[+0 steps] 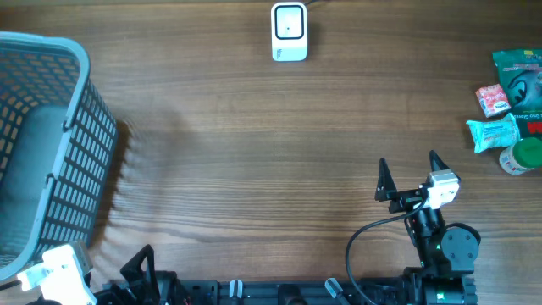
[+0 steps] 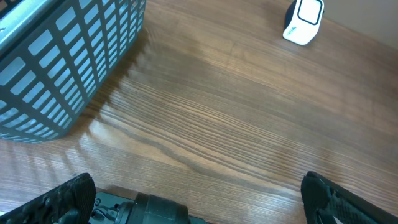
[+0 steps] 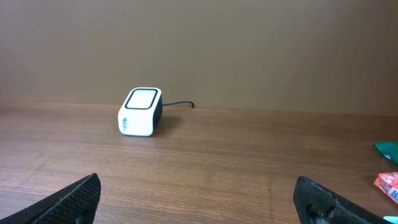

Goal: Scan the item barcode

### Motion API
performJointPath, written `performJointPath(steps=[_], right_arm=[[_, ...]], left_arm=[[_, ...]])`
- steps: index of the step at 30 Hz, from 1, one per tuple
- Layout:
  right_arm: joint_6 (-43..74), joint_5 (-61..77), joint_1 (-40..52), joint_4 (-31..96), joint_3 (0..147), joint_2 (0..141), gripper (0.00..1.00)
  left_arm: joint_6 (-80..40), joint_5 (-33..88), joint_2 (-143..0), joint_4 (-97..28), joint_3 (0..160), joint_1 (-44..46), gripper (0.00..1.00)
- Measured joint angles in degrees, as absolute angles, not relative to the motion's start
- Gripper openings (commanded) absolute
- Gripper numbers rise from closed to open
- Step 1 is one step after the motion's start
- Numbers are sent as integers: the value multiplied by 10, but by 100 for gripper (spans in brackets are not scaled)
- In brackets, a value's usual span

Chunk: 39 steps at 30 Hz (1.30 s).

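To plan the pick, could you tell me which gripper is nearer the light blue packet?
Right. The right gripper is a short way from the light blue packet; the left gripper is far off, by the basket.

Overhead straight down; right wrist view low, facing far edge; left wrist view higher, angled down — all three share scanner [image 1: 289, 32].

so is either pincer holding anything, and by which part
Nothing is held: the left pincer and the right pincer are both open and empty, and the packets lie untouched.

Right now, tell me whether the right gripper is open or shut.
Open: the right gripper is spread wide in the overhead and wrist views, and holds nothing.
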<state>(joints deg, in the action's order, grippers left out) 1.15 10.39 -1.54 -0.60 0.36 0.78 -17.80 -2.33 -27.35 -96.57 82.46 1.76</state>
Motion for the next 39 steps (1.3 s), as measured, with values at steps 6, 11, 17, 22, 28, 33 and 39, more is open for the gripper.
performJointPath(steps=[6,11,17,22,28,33,39], right_arm=[[11,104,-15,-6,4,8,100],[11,104,-15,-6,4,8,100],[9,102,-15,-4,4,8,100],[7,102,-15,-4,4,7,100],[7,102,-15,-4,4,7,100],[7,102,-15,-4,4,7,100],[7,102,-15,-4,4,7,100]], left_arm=[[-178,-23,-274,-966,825,18,100],[-178,-23,-267,-839,799,18,100],[-163,-16,-100,-440,489,17,100],[-112,42,-11,-103,157,6,100],[-103,12,-10,-78,51,2,100],[-87,2,-8,-46,8,2,100],[-62,3,-8,-45,8,2,100]])
